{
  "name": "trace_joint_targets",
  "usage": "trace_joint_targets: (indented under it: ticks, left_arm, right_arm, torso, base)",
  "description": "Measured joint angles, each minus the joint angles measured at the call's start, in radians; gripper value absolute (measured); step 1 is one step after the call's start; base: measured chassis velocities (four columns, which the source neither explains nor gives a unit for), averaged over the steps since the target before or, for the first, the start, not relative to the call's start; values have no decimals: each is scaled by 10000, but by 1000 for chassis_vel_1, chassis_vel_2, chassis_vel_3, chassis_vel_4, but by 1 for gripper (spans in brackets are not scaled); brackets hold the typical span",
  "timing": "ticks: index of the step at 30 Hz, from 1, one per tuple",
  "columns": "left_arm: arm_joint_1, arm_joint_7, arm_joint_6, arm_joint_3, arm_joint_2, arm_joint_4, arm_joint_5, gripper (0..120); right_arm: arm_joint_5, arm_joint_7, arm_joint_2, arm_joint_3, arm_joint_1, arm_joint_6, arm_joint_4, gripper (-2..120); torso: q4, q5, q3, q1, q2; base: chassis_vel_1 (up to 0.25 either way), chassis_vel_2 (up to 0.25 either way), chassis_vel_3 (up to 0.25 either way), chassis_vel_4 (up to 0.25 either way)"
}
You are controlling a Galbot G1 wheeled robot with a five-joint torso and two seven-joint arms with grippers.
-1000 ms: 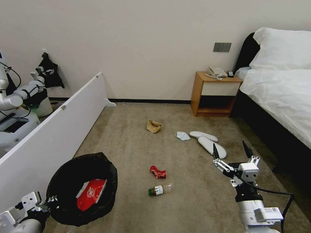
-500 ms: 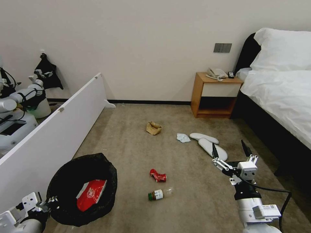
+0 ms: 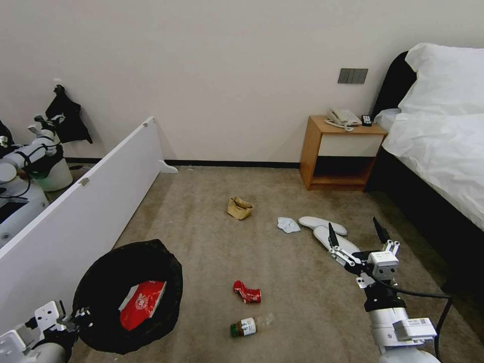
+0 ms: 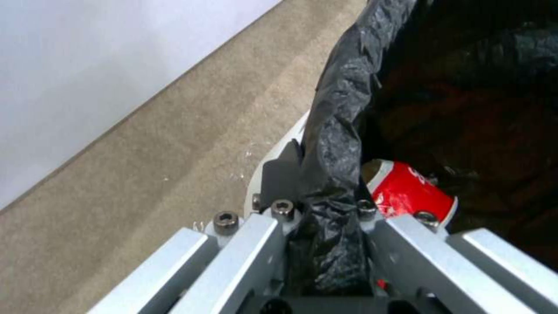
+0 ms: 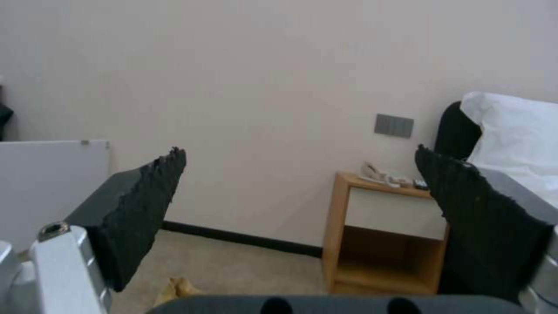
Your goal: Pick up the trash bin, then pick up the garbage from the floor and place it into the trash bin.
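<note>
No lettering is legible: the white marks on the red packet (image 3: 142, 302) at lower left and the bottle (image 3: 250, 324) label at lower centre are too small to make out.

Left gripper (image 3: 75, 316) low at the robot's left side, arm bent in close, fingers (image 4: 282, 176) clamped on the trash bin (image 3: 108, 339) rim and its black liner. Right gripper (image 3: 355, 236) held out forward on the right, raised off the floor, pointing ahead, fingers (image 5: 142, 198) spread wide apart, holding nothing.
</note>
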Motion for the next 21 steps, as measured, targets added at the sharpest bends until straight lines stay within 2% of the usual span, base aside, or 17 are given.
trace_joint_targets:
  ticks: [8,11,12,14,15,17,18,20,21]
  left_arm:
    - [89,13,0,-47,-21,-82,12,2]
    - [144,20,0,-61,-16,-131,16,2]
    - [144,20,0,-61,-16,-131,16,2]
    - [178,22,0,-84,32,-147,11,2]
    - [178,22,0,-84,32,-147,11,2]
    - [213,22,1,-100,79,-147,7,2]
    - [213,22,1,-100,79,-147,7,2]
    - [215,23,0,-79,101,-142,6,2]
    - [215,23,0,-79,101,-142,6,2]
  right_arm:
    - [59,-120,-222,-28,74,23,-15,100]
    - [105,-262,-860,-99,301,-324,-26,100]
    - [105,-262,-860,-99,301,-324,-26,100]
    - [306,-355,-1552,-221,604,-1009,-54,100]
    - [306,-355,-1552,-221,604,-1009,-54,100]
    - [964,-378,-2198,-428,970,-2032,10,100]
    - [964,-378,-2198,-428,970,-2032,10,100]
    - [2658,-305,-2988,-765,1502,-3644,333,100]
    - [2658,-305,-2988,-765,1502,-3644,333,100]
  torso:
    - [0,0,0,0,0]
    - [0,-1,-1,0,0]
    - [0,-1,-1,0,0]
    - [1,0,0,0,0]
    - [1,0,0,0,0]
    - [2,0,0,0,0]
    - [2,0,0,0,0]
    - [2,0,0,0,0]
    - [2,0,0,0,0]
  base:
    - [0,0,0,0]
    - [0,0,0,0]
    - [0,0,0,0]
    - [0,0,0,0]
    - [0,0,0,0]
    - [0,0,0,0]
    - [0,0,0,0]
    - [0,0,0,0]
    - [0,0,0,0]
